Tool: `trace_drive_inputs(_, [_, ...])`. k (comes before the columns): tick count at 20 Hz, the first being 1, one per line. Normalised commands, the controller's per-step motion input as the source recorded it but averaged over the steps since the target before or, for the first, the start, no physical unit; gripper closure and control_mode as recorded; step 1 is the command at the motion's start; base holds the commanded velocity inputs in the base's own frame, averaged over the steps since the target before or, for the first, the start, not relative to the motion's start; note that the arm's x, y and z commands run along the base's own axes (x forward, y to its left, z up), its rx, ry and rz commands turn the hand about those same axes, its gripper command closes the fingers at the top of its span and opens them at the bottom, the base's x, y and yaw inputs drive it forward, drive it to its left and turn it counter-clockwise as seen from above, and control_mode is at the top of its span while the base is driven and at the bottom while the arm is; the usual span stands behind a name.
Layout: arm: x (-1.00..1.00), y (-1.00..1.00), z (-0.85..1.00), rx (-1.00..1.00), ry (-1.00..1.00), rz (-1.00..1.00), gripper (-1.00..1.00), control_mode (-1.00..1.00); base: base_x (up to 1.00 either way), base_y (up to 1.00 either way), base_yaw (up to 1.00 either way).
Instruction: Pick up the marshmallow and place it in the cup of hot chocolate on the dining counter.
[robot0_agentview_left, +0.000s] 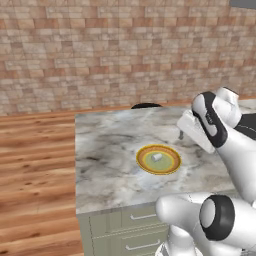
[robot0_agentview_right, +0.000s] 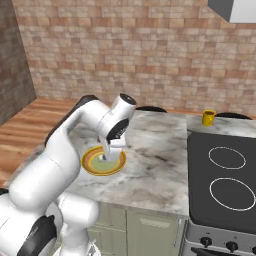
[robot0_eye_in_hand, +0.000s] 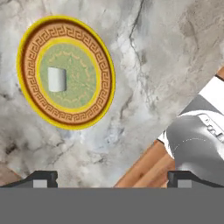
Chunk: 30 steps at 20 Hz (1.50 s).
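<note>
Resting marshmallow (robot0_eye_in_hand: 56, 79) on plate (robot0_eye_in_hand: 103, 65), right base view showing cup (robot0_agentview_right: 208, 118)

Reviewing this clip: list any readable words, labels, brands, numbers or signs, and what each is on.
None readable.
The plate carries only a key-pattern border and a faint green ornament, no lettering.
The marshmallow is plain white.
The yellow cup shows no print.
The cooktop has bare ring outlines; its knobs are too small to show markings.

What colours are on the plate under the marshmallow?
The plate has a yellow rim, an orange-brown key-pattern band and a pale green middle; clearest in the hand view.
</note>
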Motion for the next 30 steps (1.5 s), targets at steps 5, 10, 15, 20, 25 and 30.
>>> trace_drive_inputs(5, [0.55, 0.00, -0.34, 0.04, 0.18, 0.05, -1.00, -1.00, 0.00, 0.00, 0.00])
trace_drive_inputs(10, [0.59, 0.00, -0.26, 0.00, 0.26, 0.01, -1.00, -1.00, 0.00, 0.00, 0.00])
trace_drive_inputs(15, [0.48, 0.00, -0.40, 0.04, 0.14, 0.00, -1.00, -1.00, 0.00, 0.00, 0.00])
trace_drive_inputs(20, [0.19, 0.02, -0.30, 0.02, -0.05, -0.01, -1.00, -1.00, 0.00, 0.00, 0.00])
trace_drive_inputs(25, [0.18, 0.04, -0.30, 0.00, -0.18, -0.05, -1.00, -1.00, 0.00, 0.00, 0.00])
trace_drive_inputs(30, [0.31, 0.02, -0.37, 0.00, -0.03, -0.09, -1.00, -1.00, 0.00, 0.00, 0.00])
